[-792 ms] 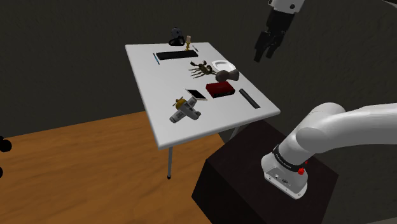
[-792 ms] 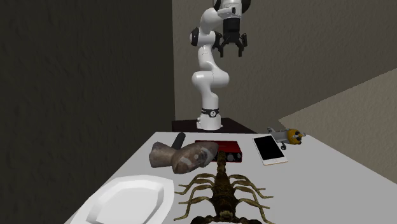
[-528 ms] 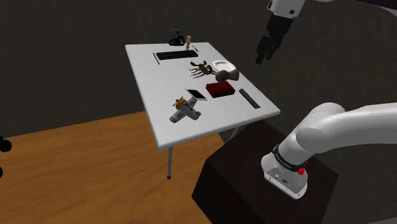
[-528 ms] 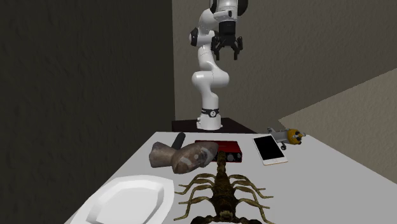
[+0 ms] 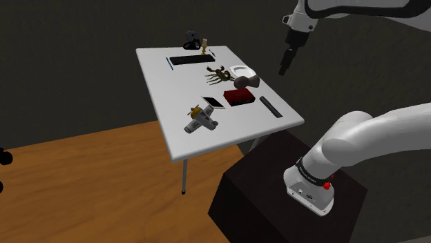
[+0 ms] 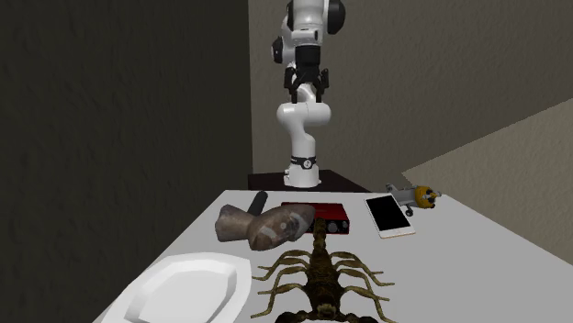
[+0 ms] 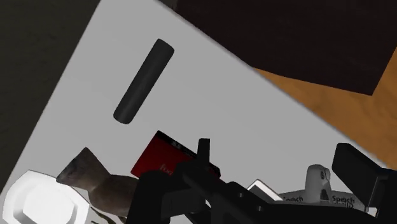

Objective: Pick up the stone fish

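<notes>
Now we should bring our gripper (image 5: pixel 284 66), its fingers apart, down over the stone fish (image 5: pixel 243 81) and squeeze its fat middle, not the tail.

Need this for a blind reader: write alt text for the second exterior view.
A brownish stone fish lies on a white table between a white plate and a red box, a scorpion figure in front and a phone at right. Far behind, the white arm holds its black gripper high, well away from the fish.
</notes>
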{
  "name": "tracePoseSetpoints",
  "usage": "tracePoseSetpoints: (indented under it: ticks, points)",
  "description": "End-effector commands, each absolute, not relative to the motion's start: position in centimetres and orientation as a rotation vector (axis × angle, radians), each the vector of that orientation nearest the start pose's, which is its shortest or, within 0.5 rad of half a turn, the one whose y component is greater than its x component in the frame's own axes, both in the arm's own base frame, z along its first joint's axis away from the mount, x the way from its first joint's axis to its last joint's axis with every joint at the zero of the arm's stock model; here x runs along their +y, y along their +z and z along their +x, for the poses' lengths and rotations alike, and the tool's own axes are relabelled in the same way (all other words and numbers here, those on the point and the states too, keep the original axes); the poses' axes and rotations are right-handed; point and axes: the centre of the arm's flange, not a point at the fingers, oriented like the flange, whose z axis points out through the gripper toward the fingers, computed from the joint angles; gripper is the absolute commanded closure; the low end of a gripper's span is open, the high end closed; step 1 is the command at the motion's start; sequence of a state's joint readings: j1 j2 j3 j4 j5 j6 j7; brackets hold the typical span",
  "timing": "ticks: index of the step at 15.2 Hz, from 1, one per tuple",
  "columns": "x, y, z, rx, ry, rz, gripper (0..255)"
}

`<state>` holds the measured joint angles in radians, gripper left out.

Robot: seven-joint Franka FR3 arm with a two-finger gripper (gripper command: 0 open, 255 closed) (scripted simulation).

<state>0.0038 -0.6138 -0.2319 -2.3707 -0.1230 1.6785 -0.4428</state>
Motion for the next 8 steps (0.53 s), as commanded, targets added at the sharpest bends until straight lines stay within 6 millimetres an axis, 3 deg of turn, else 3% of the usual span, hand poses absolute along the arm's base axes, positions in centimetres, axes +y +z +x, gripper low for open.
tracePoseSetpoints:
  ticks: [1,8]
  points:
    - [-12.6,51.2,35.6,-0.535,0.134,-3.059,0]
    - [-18.7,46.1,40.1,-0.858,0.160,-2.996,0]
